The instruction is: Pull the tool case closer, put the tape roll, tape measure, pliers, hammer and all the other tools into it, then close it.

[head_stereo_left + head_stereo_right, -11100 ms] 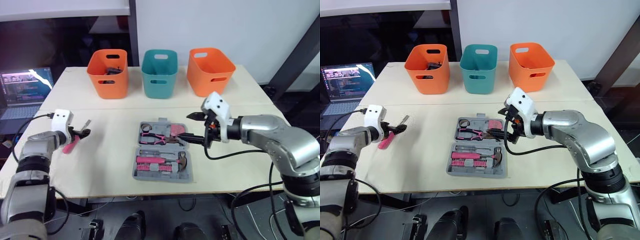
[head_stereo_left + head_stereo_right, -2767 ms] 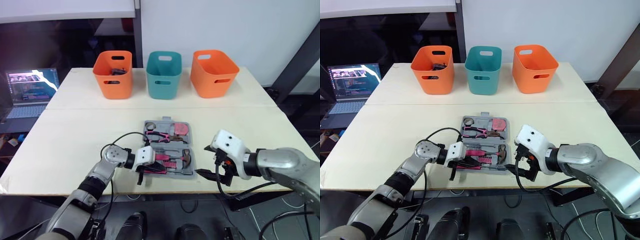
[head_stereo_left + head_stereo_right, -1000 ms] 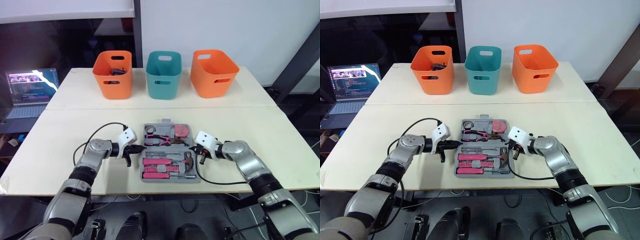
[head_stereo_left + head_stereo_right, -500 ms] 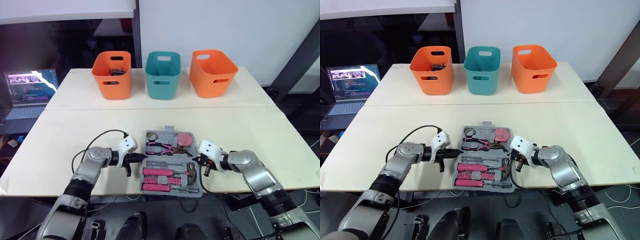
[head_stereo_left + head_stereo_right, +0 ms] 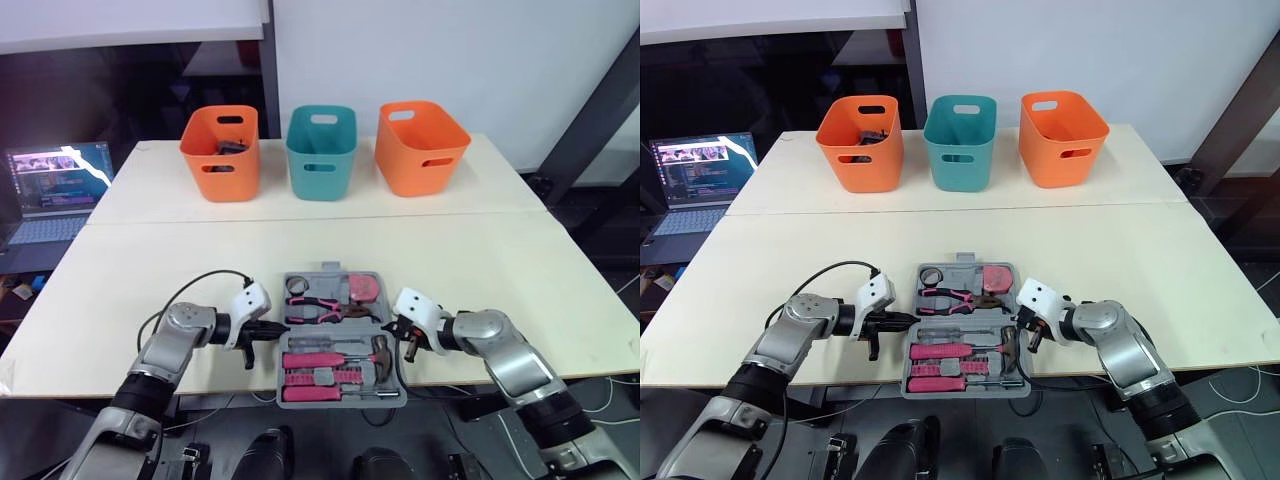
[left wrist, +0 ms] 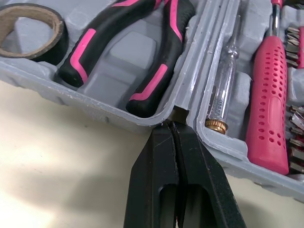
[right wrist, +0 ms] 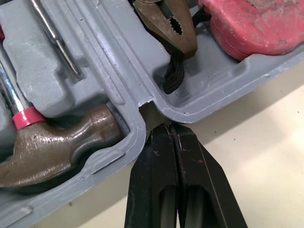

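Tool case [image 5: 330,274]: grey, lying open and flat at the table's [image 5: 500,250] near edge, between the two grippers.

- Far half: tape roll [image 6: 28,26] (cut off at the frame edge in the left wrist view), pliers [image 6: 142,57], tape measure [image 7: 251,23] (red, only partly in frame).
- Near half: hammer [image 7: 57,142] (head plain, handle mostly out of the right wrist view), pink-handled screwdriver [image 6: 268,104], clear-handled tester [image 6: 223,90], and a row of bits [image 6: 297,156] too cropped to count.

Left gripper [image 5: 268,329]: fingers pressed together with nothing between them, tip touching the hinge notch on the case's left side (the hinge piece itself is barely visible past the tip).

Right gripper [image 5: 392,326]: fingers likewise clenched empty, tip at the gap between the two halves on the right side.

Far end of the table: left orange bin [image 5: 220,150] (dark contents, not identifiable), teal bin [image 5: 321,150], right orange bin [image 5: 421,145]. A laptop [image 5: 50,190] sits off the table's left.
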Motion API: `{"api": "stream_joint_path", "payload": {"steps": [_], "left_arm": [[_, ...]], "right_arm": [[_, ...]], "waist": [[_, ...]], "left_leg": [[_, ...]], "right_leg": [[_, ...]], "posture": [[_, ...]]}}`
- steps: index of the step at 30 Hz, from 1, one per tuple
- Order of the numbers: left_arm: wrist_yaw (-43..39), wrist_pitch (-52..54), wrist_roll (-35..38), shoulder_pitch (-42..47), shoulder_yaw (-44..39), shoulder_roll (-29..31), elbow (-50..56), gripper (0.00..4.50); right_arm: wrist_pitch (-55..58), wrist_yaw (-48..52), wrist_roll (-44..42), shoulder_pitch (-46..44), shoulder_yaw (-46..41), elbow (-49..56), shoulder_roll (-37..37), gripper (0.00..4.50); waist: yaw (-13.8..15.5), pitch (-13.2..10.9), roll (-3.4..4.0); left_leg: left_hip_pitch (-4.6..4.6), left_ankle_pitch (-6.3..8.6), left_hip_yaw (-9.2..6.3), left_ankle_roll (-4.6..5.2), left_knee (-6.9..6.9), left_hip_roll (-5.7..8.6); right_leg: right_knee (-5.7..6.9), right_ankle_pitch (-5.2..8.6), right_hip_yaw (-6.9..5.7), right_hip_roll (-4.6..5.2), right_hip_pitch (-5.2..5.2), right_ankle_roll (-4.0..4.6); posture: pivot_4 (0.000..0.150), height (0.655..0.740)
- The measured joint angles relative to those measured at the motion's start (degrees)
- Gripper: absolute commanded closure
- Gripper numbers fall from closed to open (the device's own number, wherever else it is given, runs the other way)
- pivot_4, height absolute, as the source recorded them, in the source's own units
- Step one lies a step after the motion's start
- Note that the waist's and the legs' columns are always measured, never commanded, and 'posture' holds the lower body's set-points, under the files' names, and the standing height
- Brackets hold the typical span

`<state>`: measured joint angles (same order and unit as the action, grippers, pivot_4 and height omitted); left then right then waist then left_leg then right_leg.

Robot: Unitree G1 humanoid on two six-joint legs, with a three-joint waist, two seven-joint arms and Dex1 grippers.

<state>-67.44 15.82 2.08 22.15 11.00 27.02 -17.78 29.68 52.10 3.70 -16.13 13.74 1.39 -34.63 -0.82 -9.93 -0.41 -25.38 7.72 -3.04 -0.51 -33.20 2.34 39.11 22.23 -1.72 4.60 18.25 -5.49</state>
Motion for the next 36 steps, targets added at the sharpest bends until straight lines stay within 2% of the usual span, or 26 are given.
{"api": "stream_joint_path", "payload": {"steps": [13,23,36], "left_arm": [[0.2,-2.3,-0.1,1.7,1.1,-1.8,-4.3,4.50],[5.6,-5.2,-0.9,7.4,0.5,-5.0,-11.8,4.50],[8.1,-8.6,-1.5,7.8,0.0,-5.2,-14.2,4.50]], "right_arm": [[1.7,-0.5,0.0,-0.7,-0.8,-0.7,0.9,4.46],[1.5,-1.2,0.0,-6.7,-0.9,-7.5,1.5,4.46],[-0.2,-1.2,0.0,-7.1,-1.0,-9.2,2.1,4.46]], "waist": [[0.3,0.0,0.00],[0.5,0.0,-0.01],[0.2,0.0,-0.01]], "left_leg": [[0.02,-0.04,0.00,-0.09,-0.02,0.00],[-0.05,-0.08,0.00,-0.10,-0.03,0.02],[-0.03,-0.09,0.00,-0.11,-0.02,0.01]], "right_leg": [[0.00,-0.02,0.01,0.05,-0.01,0.03],[0.01,-0.04,-0.01,0.04,0.06,0.03],[0.02,-0.04,-0.02,0.00,0.04,0.02]], "posture": [[0.150,0.7400],[0.150,0.7400],[0.150,0.7400]]}}
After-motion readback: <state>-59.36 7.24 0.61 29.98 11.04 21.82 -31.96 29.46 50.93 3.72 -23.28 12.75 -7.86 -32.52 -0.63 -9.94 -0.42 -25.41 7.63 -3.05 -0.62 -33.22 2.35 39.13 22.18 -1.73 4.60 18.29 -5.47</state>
